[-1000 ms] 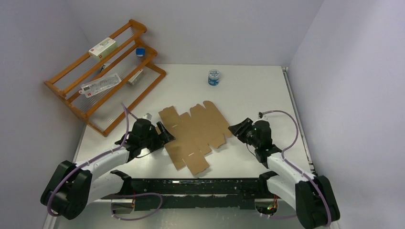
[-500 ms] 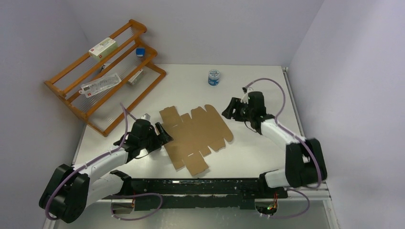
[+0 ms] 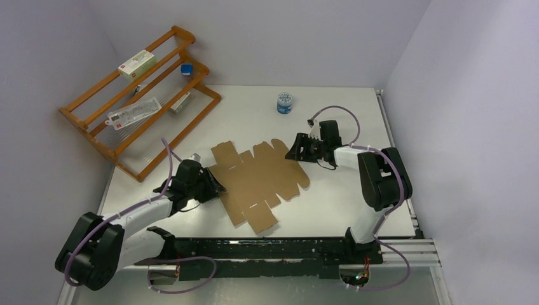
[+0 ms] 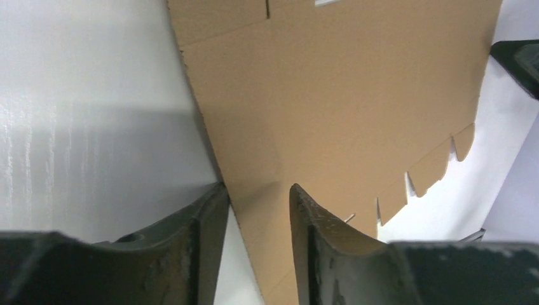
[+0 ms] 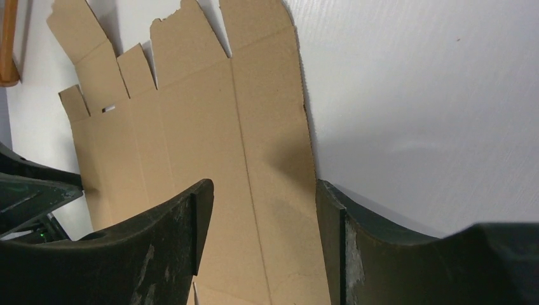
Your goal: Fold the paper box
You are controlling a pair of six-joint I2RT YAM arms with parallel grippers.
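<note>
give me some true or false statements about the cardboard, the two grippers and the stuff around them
1. The paper box lies as a flat, unfolded sheet on the table. True.
2. The right gripper is over the blue-and-white jar. False: it is at the sheet's far right edge; the jar stands apart, farther back.
3. The left gripper has its fingers either side of the sheet's left edge. True.
4. Both grippers are shut tight. False: both pairs of jaws show a gap.
5. The wooden rack holds nothing. False: a white carton lies on its top tier.
</note>
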